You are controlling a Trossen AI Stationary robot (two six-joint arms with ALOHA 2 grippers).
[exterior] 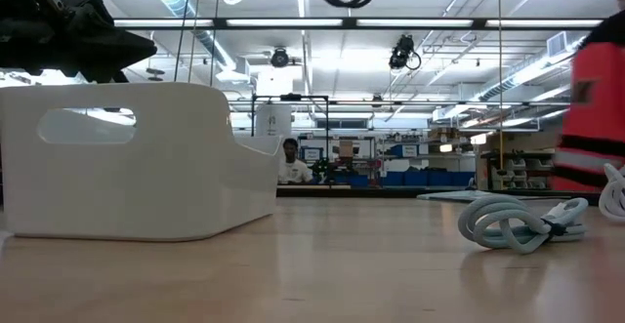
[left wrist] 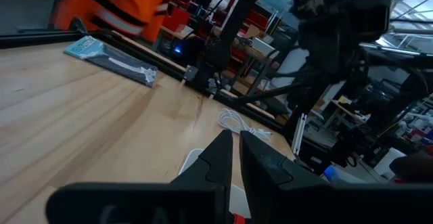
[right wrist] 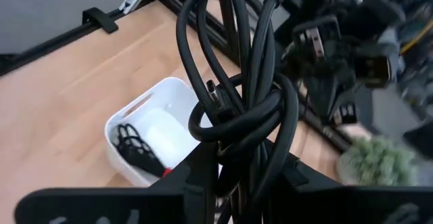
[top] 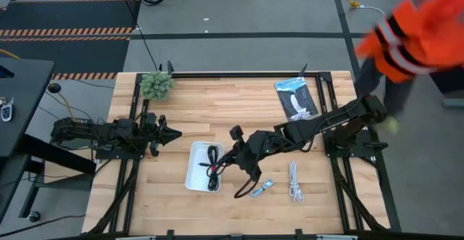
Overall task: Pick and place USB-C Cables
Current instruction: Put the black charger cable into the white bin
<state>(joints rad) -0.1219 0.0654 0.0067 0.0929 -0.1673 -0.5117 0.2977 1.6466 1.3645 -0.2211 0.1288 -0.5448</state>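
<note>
My right gripper (top: 230, 162) hovers at the right side of the white bin (top: 194, 173), shut on a black coiled cable (right wrist: 237, 109). A red-and-black cable (top: 214, 166) lies inside the bin, and the right wrist view also shows this cable (right wrist: 139, 146) there. The silver-grey cable (top: 262, 188) and the white cable (top: 293, 182) lie flat on the table to the right of the bin. In the low view the silver-grey cable (exterior: 518, 223) rests on the wood. My left gripper (top: 171, 133) waits shut at the left, clear of everything. My right gripper pinches the black cable between its two fingers at the bundle's end (right wrist: 233, 160) nearest the fingers. Several loops run between the fingers. The coil sticks out ahead of the fingers, lifted clear above the bin (right wrist: 159, 116). The arm reaches in from the table's right side.
A blue-black flat packet (top: 297, 97) lies near the far right of the table. A green plant ball (top: 156, 85) sits at the far left corner. A person in an orange jacket (top: 428, 22) moves beyond the far right corner. Bare wood lies in front of and behind the bin.
</note>
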